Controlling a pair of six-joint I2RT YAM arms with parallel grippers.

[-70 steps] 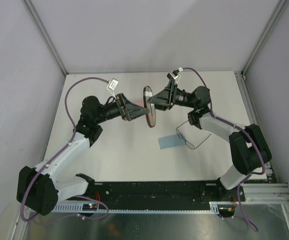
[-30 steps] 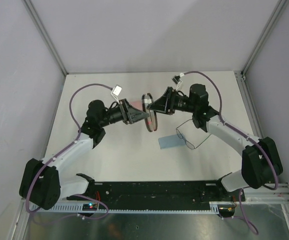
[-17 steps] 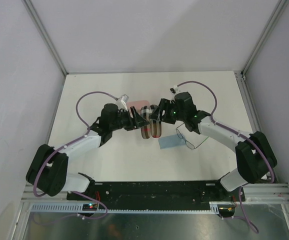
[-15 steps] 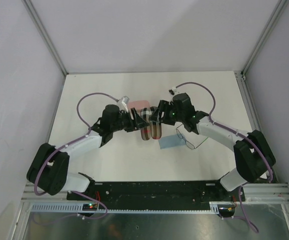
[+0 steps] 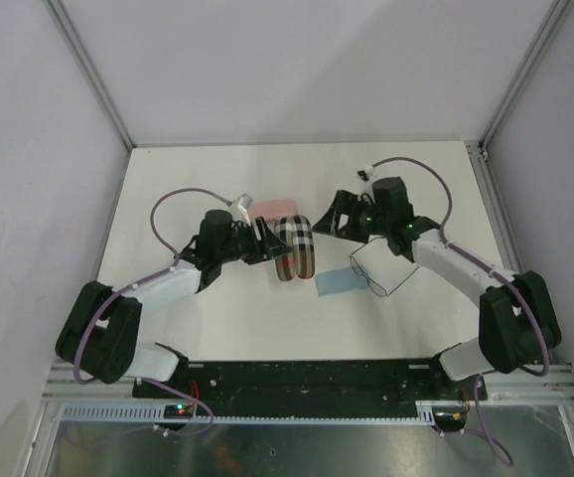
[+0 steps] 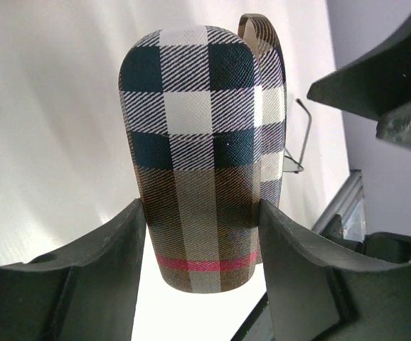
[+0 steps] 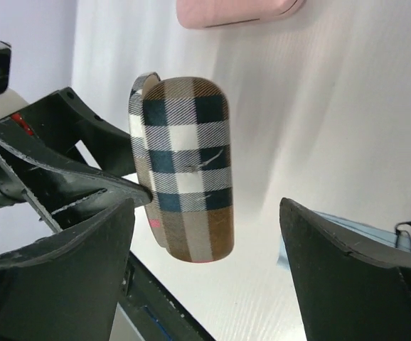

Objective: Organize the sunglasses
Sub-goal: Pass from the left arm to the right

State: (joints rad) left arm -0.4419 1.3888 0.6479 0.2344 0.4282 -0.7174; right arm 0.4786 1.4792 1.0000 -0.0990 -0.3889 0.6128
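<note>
Left claw (image 6: pixel 198 213) is clamped on the checkered case (image 5: pixel 295 248), right claw (image 7: pixel 207 206) spread apart, and the wire sunglasses (image 5: pixel 371 276) look light and fragile, best gripped at the bridge.

Thin wire sunglasses (image 5: pixel 374 284) lie flat, apparently unfolded.

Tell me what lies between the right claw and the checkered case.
Nothing: only bare white table separates the open right claw from the checkered case, which the left claw grips. The right wrist view shows the gap.
</note>
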